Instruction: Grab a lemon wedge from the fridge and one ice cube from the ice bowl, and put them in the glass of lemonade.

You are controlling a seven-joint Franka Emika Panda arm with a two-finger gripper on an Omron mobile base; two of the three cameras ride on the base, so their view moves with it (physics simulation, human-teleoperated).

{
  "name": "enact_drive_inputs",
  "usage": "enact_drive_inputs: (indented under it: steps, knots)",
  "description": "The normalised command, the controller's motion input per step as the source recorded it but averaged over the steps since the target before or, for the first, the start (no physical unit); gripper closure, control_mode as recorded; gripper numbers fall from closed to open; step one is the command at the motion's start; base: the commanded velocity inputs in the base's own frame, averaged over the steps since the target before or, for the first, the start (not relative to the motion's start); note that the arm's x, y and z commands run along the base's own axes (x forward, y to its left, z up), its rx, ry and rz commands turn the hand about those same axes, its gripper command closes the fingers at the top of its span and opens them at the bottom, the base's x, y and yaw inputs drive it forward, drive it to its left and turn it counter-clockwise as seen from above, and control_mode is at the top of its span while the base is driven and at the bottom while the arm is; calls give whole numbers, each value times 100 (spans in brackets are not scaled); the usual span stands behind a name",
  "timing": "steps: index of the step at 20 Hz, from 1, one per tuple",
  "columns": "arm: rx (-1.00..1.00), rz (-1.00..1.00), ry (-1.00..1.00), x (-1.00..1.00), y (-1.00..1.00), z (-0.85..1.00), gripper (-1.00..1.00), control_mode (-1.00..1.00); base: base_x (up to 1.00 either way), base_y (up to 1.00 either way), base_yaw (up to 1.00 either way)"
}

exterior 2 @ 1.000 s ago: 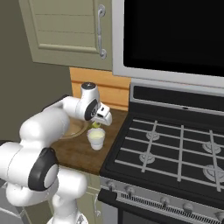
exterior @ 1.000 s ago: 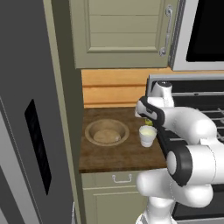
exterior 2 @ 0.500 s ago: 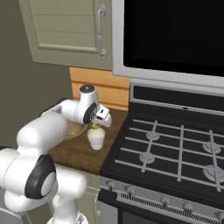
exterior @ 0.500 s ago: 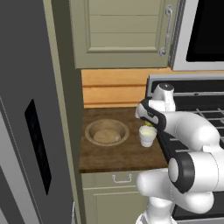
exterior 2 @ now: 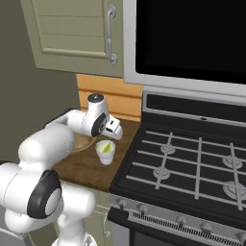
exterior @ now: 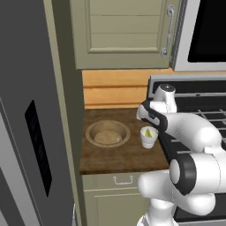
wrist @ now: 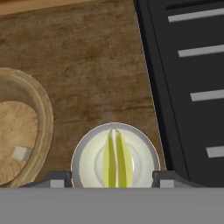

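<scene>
The glass of lemonade [exterior: 148, 137] [exterior 2: 105, 153] [wrist: 115, 156] stands on the wooden counter next to the stove. The yellow-green lemon wedge [wrist: 116, 161] [exterior: 148, 132] [exterior 2: 107, 146] lies inside it, in the pale liquid. My gripper [wrist: 108, 183] [exterior: 148, 123] [exterior 2: 113, 137] hovers straight above the cup, open, its fingertips [wrist: 160, 181] spread wider than the cup's mouth and holding nothing. The ice bowl [exterior: 108, 133] [wrist: 38, 109] [exterior 2: 80, 143] sits left of the cup, with a small pale ice cube [wrist: 19, 153] in it. The fridge [exterior: 26, 132] stands at the far left.
The black stove [wrist: 183, 87] [exterior 2: 192, 163] borders the counter [exterior: 119, 154] right beside the cup. A cabinet door [exterior: 123, 31] with a bar handle hangs above, and a wooden backsplash [exterior: 110, 90] closes the back.
The gripper has gone from shut to open above the cup, and the lemon wedge now lies in the lemonade. The arm has hardly shifted.
</scene>
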Motion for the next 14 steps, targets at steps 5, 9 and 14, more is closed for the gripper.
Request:
enact_drive_inputs:
  steps: [5,9,14]
  knots:
    - [0,0,2,2,0,0,-100,-100,0,0,0]
    - [0,0,0,0,0,8,-100,-100,0,0,0]
    - [4,0,-2,-3,0,40,-100,-100,0,0,0]
